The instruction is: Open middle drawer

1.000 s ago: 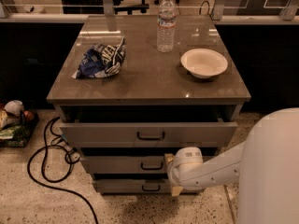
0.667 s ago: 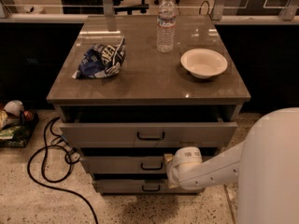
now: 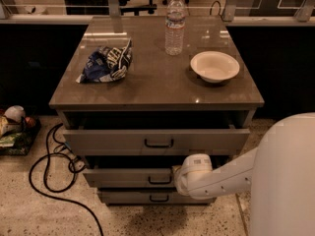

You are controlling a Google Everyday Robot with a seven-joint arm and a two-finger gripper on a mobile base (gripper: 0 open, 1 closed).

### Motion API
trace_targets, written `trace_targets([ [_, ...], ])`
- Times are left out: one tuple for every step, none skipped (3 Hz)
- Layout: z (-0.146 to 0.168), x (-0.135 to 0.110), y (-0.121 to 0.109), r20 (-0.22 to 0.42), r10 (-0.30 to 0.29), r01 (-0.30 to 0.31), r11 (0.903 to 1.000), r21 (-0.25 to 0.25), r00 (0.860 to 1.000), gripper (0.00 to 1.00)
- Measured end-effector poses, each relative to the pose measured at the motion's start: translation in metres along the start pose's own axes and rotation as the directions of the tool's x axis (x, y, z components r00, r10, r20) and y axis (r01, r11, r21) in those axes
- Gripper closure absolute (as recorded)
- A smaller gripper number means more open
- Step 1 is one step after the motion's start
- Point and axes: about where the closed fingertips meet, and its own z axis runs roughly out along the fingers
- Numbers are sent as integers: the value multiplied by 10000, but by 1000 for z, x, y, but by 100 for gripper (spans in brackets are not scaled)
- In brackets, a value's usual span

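The middle drawer (image 3: 123, 177) is the second grey front of the cabinet and stands pulled out a little, with a dark gap above it. Its small black bar handle (image 3: 159, 181) is near the centre. My gripper (image 3: 176, 176) is at the right end of that handle, at the drawer front. The white wrist (image 3: 195, 167) and arm (image 3: 231, 176) reach in from the lower right and hide the gripper's tip. The inside of the drawer is hidden under the top drawer.
The larger top drawer (image 3: 108, 140) sticks out further above, overhanging the middle one. The lowest drawer (image 3: 123, 197) is shut. On the cabinet top are a water bottle (image 3: 174, 26), a white bowl (image 3: 214, 66) and a blue chip bag (image 3: 107, 61). A black cable (image 3: 47, 183) lies on the floor at left.
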Motion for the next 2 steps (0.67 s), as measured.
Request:
trace_targets([
  [-9,-1,-3,-1,4,-4,10000,2,10000,100],
  [-10,-1,-4,-2,4,-4,10000,-2,10000,100],
])
